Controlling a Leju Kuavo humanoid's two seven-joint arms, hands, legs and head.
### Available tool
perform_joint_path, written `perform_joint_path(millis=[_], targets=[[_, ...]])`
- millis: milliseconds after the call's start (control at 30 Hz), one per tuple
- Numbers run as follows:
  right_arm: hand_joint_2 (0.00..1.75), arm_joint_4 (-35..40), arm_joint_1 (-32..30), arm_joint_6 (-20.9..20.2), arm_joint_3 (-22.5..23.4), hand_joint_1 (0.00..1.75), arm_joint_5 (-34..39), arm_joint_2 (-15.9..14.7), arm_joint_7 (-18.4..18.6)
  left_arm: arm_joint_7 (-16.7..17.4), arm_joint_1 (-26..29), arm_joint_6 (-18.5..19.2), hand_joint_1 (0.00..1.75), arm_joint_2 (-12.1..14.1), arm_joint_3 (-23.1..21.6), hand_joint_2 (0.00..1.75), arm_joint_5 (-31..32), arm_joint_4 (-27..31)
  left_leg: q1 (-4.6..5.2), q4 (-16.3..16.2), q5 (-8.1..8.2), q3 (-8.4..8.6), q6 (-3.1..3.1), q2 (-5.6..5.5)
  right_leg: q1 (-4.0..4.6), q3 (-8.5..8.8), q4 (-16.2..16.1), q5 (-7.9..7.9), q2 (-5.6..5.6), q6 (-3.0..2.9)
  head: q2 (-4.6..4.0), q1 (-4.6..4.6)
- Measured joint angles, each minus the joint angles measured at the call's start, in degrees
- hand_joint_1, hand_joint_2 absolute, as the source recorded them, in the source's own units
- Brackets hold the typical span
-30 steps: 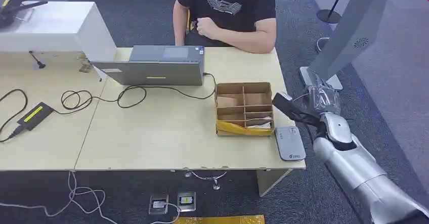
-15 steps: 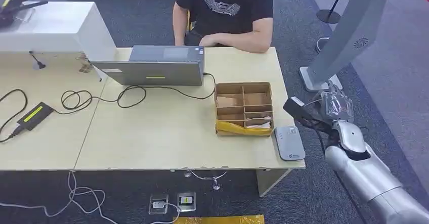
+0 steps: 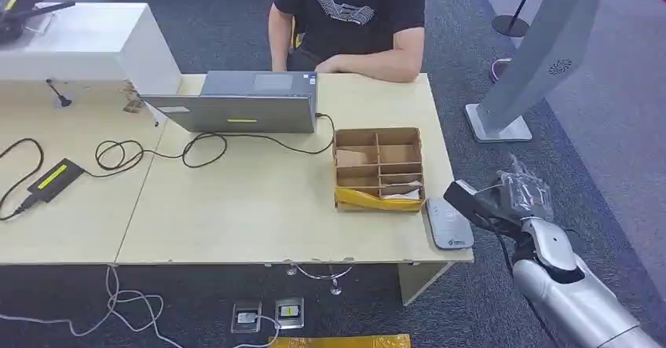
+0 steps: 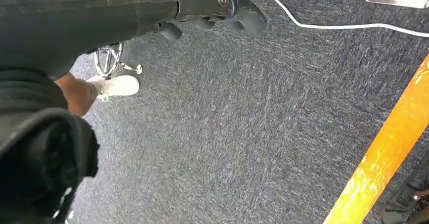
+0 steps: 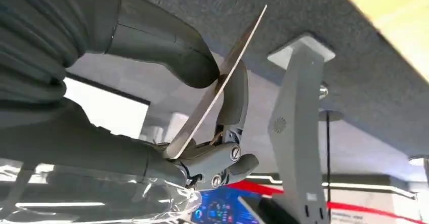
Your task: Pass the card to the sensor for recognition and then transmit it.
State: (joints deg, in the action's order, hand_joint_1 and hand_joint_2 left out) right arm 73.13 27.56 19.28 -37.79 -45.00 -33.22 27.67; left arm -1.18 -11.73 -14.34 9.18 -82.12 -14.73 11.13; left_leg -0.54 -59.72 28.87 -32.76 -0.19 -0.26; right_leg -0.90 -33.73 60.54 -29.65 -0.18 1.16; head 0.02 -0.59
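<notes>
My right hand [image 3: 514, 199] hangs just off the table's right edge and pinches a dark card [image 3: 465, 199] between thumb and finger. The card's tip reaches over the right rim of the grey sensor pad [image 3: 448, 224], which lies flat at the table's front right corner. In the right wrist view the card [image 5: 218, 87] shows edge-on, clamped by the thick thumb [image 5: 167, 47] against a finger. My left hand [image 4: 212, 9] hangs over the carpet with nothing in it, fingers loosely apart.
A divided cardboard box [image 3: 378, 169] stands just behind the sensor. Further back sit a laptop [image 3: 243, 104] with cables, a power adapter [image 3: 52, 179] and a white box [image 3: 78, 42]. A person [image 3: 353, 18] sits at the far edge. A grey stand [image 3: 534, 57] rises at the right.
My right hand has carried the card forward along the table's right edge, from beside the cardboard box to beside the sensor. The person's hands have dropped to the table.
</notes>
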Motion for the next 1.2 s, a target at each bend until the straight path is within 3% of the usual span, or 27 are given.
perform_joint_path(millis=[333, 600, 833, 1200], targets=[[1.75, 1.2, -1.9, -0.1, -1.4, 1.75, 0.5, 0.0, -0.7, -0.8, 0.5, 0.0, 0.0, 0.1, 0.0, 0.0, 0.3, 0.0, 0.0, 0.0, 0.0, -0.01, 0.0, 0.0, -0.01, 0.01, 0.0, 0.0, 0.0, 0.0, 0.0, 0.02], [1.75, 0.8, -2.4, 0.9, -3.8, 1.75, 5.2, 0.0, -1.7, -1.1, 1.1, -0.3, 0.0, 0.0, 0.0, 0.0, 1.0, 0.0, 0.0, 0.0, 0.0, -0.03, 0.0, 0.0, 0.0, 0.0, 0.0, 0.0, -0.01, 0.0, -0.02, 0.02], [1.75, -0.5, -1.9, 1.3, -6.7, 1.75, 8.4, 1.2, -5.1, -1.2, 1.0, -0.2, 0.0, -0.1, 0.0, 0.0, 2.2, 0.0, -0.01, 0.0, 0.0, -0.05, 0.0, -0.01, 0.01, 0.0, 0.0, 0.0, -0.01, 0.0, -0.02, 0.0], [1.75, -8.0, 0.5, 5.8, -10.3, 1.75, 14.9, 4.1, -9.4, -1.6, 1.0, 0.1, 0.0, -0.3, 0.0, 0.0, 4.2, 0.3, -0.02, 0.0, 0.01, 0.19, -0.01, 0.14, 0.01, 0.14, 0.0, 0.0, 0.15, -0.01, 0.0, -0.02]])
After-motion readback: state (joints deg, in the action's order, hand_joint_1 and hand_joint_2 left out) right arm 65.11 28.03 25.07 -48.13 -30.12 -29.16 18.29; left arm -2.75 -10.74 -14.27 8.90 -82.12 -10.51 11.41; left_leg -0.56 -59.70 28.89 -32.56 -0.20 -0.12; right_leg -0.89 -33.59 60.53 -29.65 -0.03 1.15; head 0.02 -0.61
